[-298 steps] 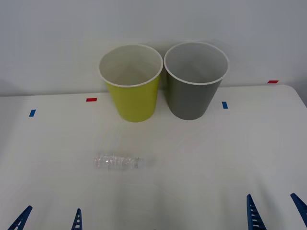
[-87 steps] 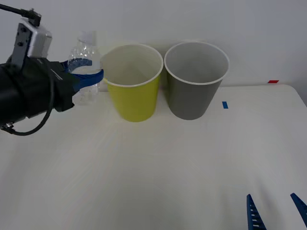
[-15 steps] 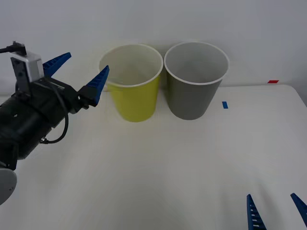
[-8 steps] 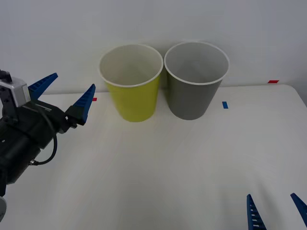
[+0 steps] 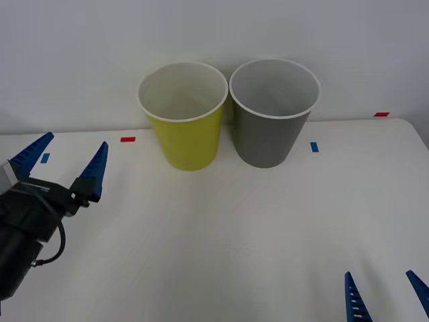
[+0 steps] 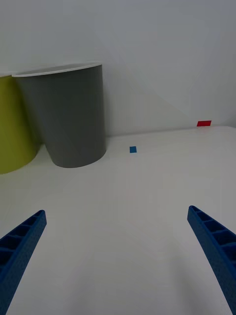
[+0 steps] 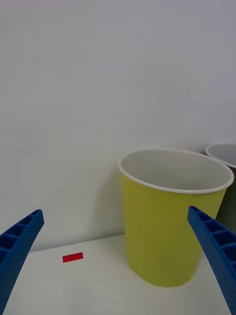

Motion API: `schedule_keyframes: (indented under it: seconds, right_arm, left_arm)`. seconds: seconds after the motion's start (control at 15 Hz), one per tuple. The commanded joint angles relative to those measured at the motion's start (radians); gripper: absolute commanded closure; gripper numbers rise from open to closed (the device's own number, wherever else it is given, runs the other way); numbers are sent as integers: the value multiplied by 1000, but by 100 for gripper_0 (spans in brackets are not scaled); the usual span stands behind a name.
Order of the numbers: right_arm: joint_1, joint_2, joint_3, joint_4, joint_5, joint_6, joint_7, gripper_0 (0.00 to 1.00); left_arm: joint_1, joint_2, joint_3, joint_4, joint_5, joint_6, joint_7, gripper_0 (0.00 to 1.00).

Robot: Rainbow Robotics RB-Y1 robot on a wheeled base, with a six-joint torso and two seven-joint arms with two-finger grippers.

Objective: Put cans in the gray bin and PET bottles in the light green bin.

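Spanning the front view, the white bench (image 5: 268, 228) carries the light green bin (image 5: 183, 115), with the gray bin (image 5: 273, 113) touching its right side. Left of the green bin, the left pincer (image 5: 66, 163) hangs wide and empty; the right pincer (image 5: 385, 292), well apart from it, gapes too.

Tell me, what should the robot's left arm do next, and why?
Probably pull back to rest near the table's front edge. The left gripper is open and holds nothing, no bottle lies on the table, and the right gripper sits open near the front edge.
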Motion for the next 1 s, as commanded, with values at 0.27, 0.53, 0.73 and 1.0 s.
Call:
schedule_keyframes:
  seconds: [0.27,0.53,0.73,1.0]
  right_arm:
    - [0,0,0,0,0,0,0,0]
    - [0,0,0,0,0,0,0,0]
    - [0,0,0,0,0,0,0,0]
    - [0,0,0,0,0,0,0,0]
  left_arm:
    - [222,-2,-33,64,-97,-178,35,0]
    - [259,-2,-142,205,-120,-416,37,0]
    - [305,-3,-160,234,-145,-476,37,0]
    - [416,-38,-162,236,-204,-517,30,0]
